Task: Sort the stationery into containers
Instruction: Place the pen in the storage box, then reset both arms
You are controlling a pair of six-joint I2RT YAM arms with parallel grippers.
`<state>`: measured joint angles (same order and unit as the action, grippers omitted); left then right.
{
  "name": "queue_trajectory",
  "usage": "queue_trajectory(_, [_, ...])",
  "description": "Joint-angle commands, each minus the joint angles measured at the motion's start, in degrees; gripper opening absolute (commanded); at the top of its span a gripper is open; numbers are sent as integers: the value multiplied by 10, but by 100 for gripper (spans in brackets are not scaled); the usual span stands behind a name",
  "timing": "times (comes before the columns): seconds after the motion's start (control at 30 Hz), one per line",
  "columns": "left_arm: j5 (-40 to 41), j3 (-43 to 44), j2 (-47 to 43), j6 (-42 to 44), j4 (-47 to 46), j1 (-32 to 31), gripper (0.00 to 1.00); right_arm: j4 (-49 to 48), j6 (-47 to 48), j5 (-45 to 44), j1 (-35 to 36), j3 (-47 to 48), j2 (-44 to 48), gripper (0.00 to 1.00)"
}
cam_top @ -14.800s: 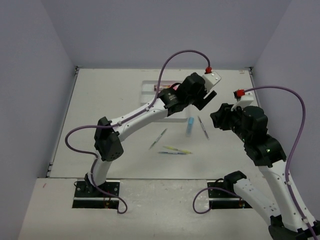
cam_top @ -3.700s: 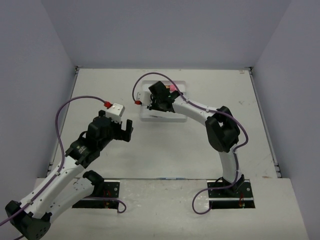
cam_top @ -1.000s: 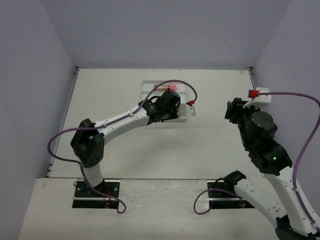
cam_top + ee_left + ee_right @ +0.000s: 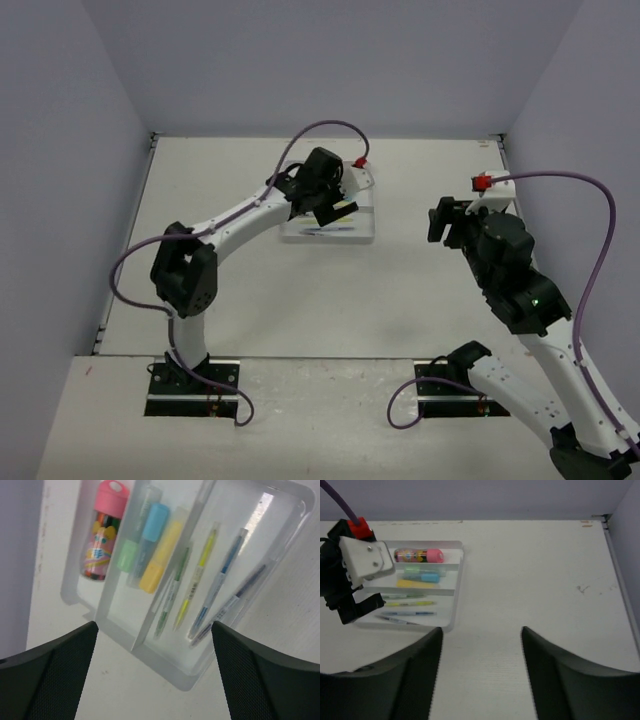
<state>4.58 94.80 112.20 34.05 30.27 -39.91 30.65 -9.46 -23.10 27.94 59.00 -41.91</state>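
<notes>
L hand point(image 4: 154, 635) spread wide, empty, hovering over the white tray point(image 4: 186, 682), which sits far-centre on the counter point(image 4: 545, 570). Pink tube point(image 4: 102, 535) in far slot, highlighters point(image 4: 160, 555) in mid, pens point(image 4: 197, 580) in near slot. Risk: a low sweep could clip the tray wall, shove it and mix the slots. R hand point(image 4: 481, 635) wide too, empty, well apart to the right. Swinging left, it could hit the L arm.

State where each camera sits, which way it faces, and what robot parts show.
Top external: above and behind the robot, looking down; left arm, right arm, left gripper over the tray.
Left wrist: above the tray, looking into it; own fingers at lower corners.
Right wrist: right of the tray, facing the far wall and downward; own fingers below, left gripper at left.
Shared: both wrist views show the pink tube.
</notes>
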Motion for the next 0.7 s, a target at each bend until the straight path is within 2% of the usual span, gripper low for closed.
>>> queue_trajectory(0.0, [131, -94, -206, -291, -107, 38, 100, -4, -41, 7, -2, 3, -7, 88])
queue_trajectory(0.03, [154, -145, -241, -352, -128, 49, 100, -3, -51, -1, -2, 1, -6, 97])
queue_trajectory(0.1, [224, -215, -327, -441, -126, 61, 100, 2, -75, -15, -2, -2, -3, 99])
queue_trajectory(0.13, [277, -238, -375, -470, -117, 62, 100, 9, -98, -27, -2, -2, -1, 99])
queue_trajectory(0.2, [317, -279, -432, -507, -101, 62, 100, 24, -111, -38, -2, -4, 5, 99])
queue_trajectory(0.3, [353, -376, -529, -526, -83, 62, 100, 57, -126, -44, -2, -7, 15, 99])
queue_trajectory(0.43, [364, -431, -637, -535, -37, 62, 100, 102, -140, -48, -2, -17, 35, 99])
queue_trajectory(0.67, [390, -480, -714, -561, 13, 62, 100, 99, -127, -48, -2, -64, 89, 99])
